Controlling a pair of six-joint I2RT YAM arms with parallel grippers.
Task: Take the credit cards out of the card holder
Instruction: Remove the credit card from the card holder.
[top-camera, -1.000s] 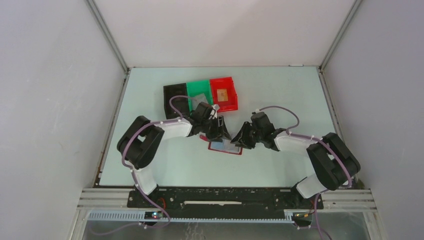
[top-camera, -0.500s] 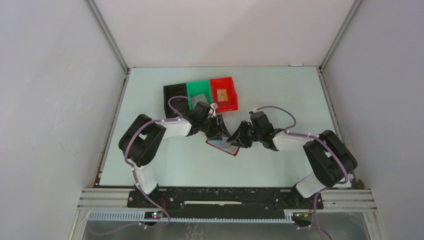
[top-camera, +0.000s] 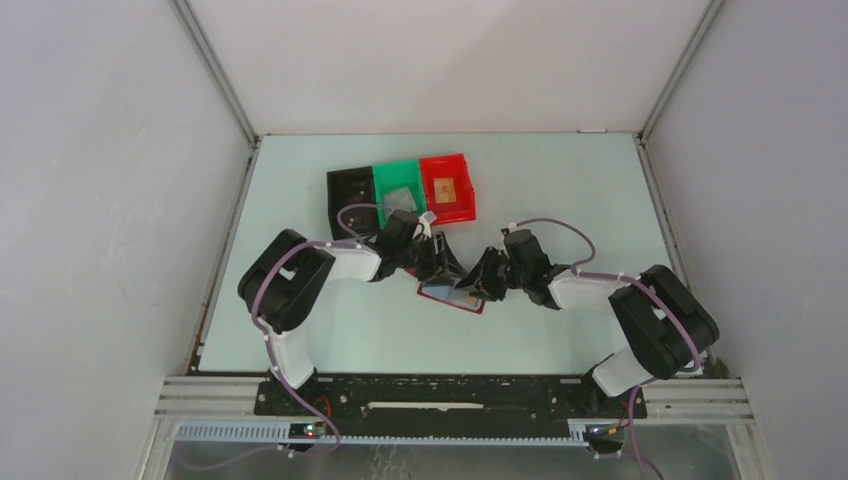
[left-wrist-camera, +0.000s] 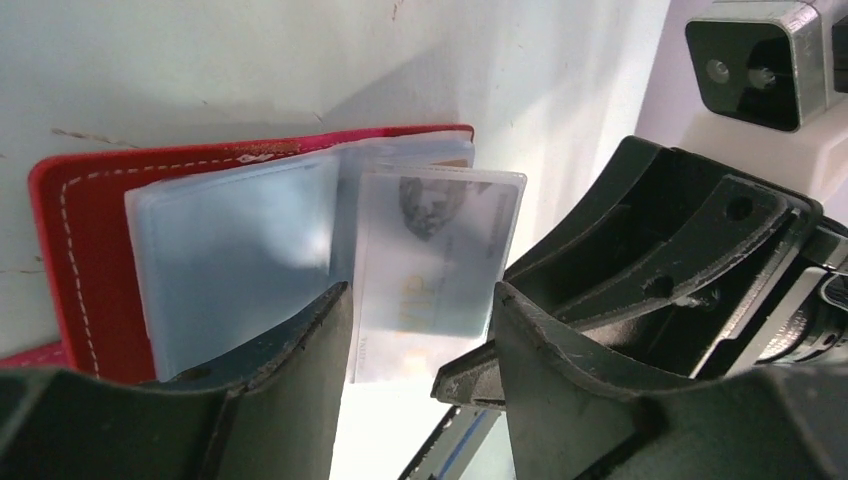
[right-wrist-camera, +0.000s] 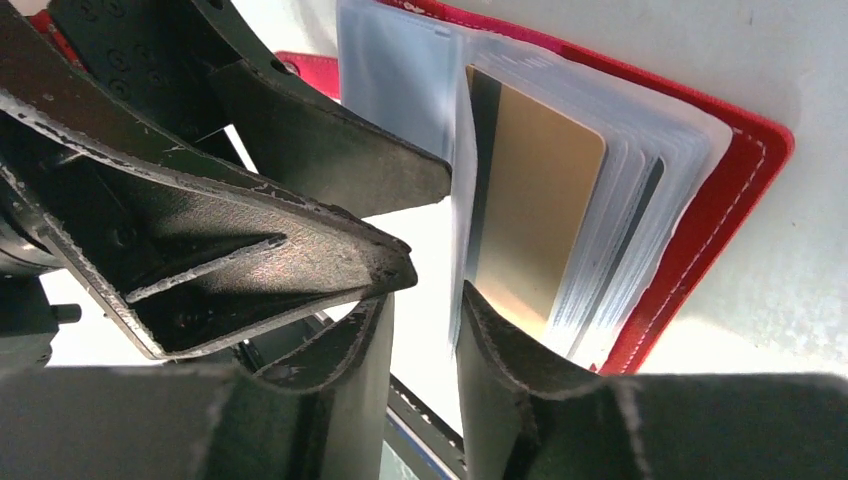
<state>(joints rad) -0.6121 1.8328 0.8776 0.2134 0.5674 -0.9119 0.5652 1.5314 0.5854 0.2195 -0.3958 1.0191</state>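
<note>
The dark-red card holder (top-camera: 452, 298) lies open on the table between my two grippers. In the left wrist view the holder (left-wrist-camera: 80, 250) shows clear sleeves, and a pale card printed "VIP" (left-wrist-camera: 435, 260) sticks out of one. My left gripper (left-wrist-camera: 420, 350) is open, with that card's lower edge in the gap. In the right wrist view a tan card (right-wrist-camera: 535, 220) with a dark stripe sits in the holder's (right-wrist-camera: 740, 190) sleeves. My right gripper (right-wrist-camera: 425, 340) is open by a narrow gap at the sleeve edge. The grippers (top-camera: 437, 268) (top-camera: 480, 283) nearly touch.
Black (top-camera: 350, 195), green (top-camera: 398, 185) and red (top-camera: 450, 205) bins stand in a row just behind the grippers. A grey card (top-camera: 400, 198) lies in the green bin and a tan card (top-camera: 447, 188) in the red one. Walls close in the table on three sides.
Both grippers have stayed close together over the holder. The holder has shifted and turned slightly on the table.
</note>
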